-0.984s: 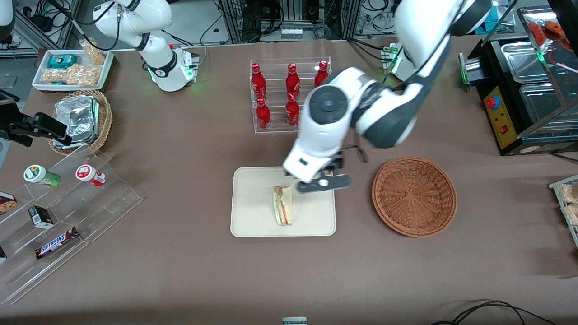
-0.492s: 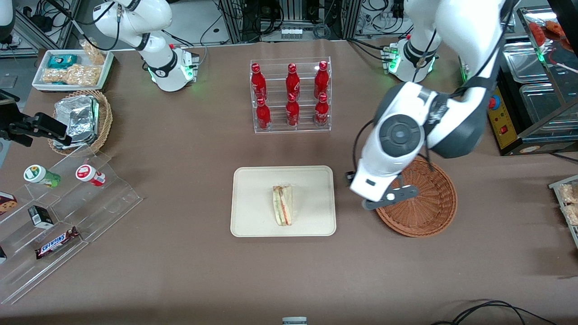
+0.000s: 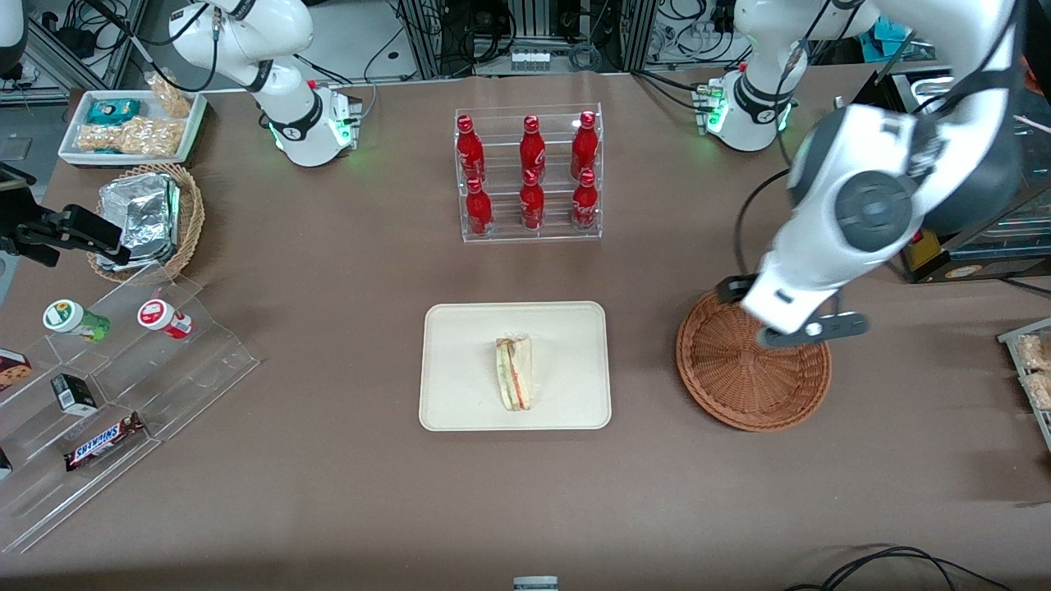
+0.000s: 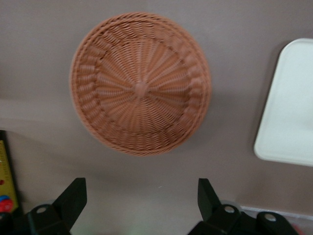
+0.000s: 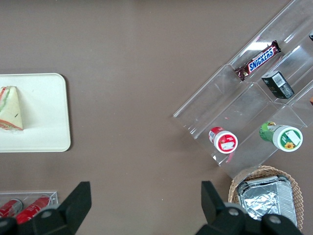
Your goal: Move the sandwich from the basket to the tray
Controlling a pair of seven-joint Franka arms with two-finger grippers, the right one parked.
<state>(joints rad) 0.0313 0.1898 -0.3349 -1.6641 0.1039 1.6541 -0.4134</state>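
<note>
The sandwich [image 3: 515,373] [image 5: 10,108], a pale wedge with red and green layers, lies on the cream tray [image 3: 460,345] [image 5: 44,112] near its middle. The reddish-brown wicker basket [image 3: 739,377] [image 4: 141,83] stands empty beside the tray, toward the working arm's end. My gripper [image 3: 809,330] [image 4: 141,185] hangs above the basket's rim farthest from the front camera. It is open, with nothing between its black fingers [image 4: 73,193]. One edge of the tray [image 4: 293,112] shows in the left wrist view.
A clear rack of red bottles [image 3: 530,176] stands farther from the front camera than the tray. Toward the parked arm's end are a stepped acrylic stand [image 3: 123,369] with snacks, a tan basket of foil packets [image 3: 148,217] and a white snack tray [image 3: 135,123]. A black appliance [image 3: 928,205] stands near the basket.
My gripper has travelled from above the tray, past the basket's nearer side, to above the basket's rim toward the working arm's end. The sandwich has stayed on the tray.
</note>
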